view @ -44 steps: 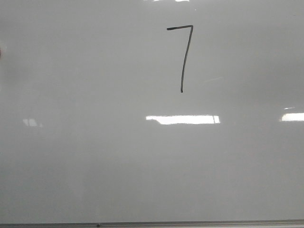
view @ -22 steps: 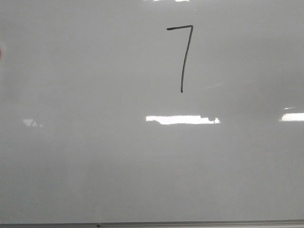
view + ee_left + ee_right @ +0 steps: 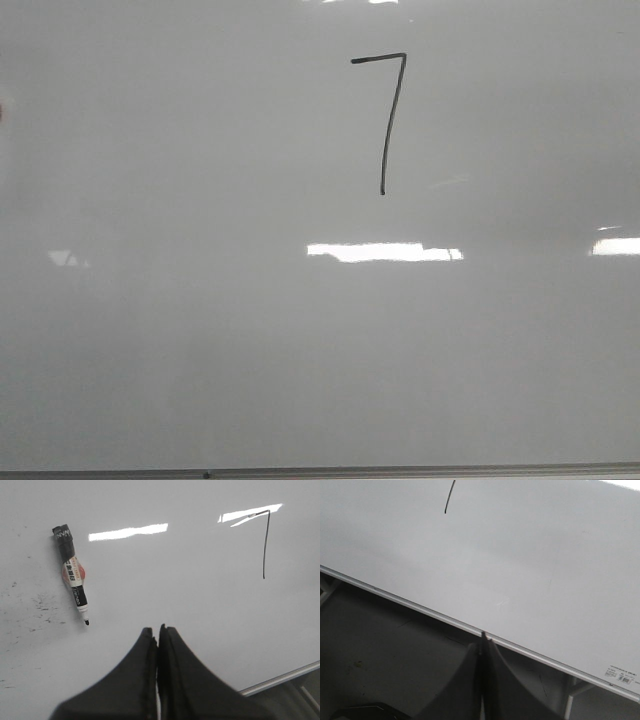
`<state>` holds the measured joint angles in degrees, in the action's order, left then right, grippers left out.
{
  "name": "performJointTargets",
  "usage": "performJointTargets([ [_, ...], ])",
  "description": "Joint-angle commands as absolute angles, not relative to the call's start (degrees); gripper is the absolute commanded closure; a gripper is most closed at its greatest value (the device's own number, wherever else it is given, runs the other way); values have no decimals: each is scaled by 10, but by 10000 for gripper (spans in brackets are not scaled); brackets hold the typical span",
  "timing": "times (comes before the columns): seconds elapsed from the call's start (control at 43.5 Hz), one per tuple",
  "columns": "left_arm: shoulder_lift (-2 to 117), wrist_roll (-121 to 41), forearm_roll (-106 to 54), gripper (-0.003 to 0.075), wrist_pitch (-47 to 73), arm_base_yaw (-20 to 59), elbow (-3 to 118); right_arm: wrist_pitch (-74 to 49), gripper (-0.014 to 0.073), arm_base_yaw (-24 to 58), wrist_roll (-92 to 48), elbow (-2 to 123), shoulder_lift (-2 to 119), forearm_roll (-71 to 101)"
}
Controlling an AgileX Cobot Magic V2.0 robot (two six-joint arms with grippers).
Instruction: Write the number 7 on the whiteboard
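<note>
Number 7 (image 3: 385, 120) drawn on whiteboard (image 3: 200, 330).

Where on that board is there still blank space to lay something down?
Most of the whiteboard is bare: everything below the number 7 down to the metal bottom edge. In the left wrist view, the uncapped marker and dark smudges occupy one side.
</note>
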<state>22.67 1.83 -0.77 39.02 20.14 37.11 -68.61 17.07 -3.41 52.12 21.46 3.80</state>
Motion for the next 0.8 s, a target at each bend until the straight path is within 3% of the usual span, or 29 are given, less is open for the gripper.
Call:
performJointTargets([
  [0.0,230,18,-11,741,347,207,386,-626,661,167,-39,531,222,36],
  [0.667,217,18,-11,741,339,207,377,-629,662,167,-39,531,222,37],
  [0.782,175,18,18,741,291,163,336,-629,662,167,-39,531,222,37],
])
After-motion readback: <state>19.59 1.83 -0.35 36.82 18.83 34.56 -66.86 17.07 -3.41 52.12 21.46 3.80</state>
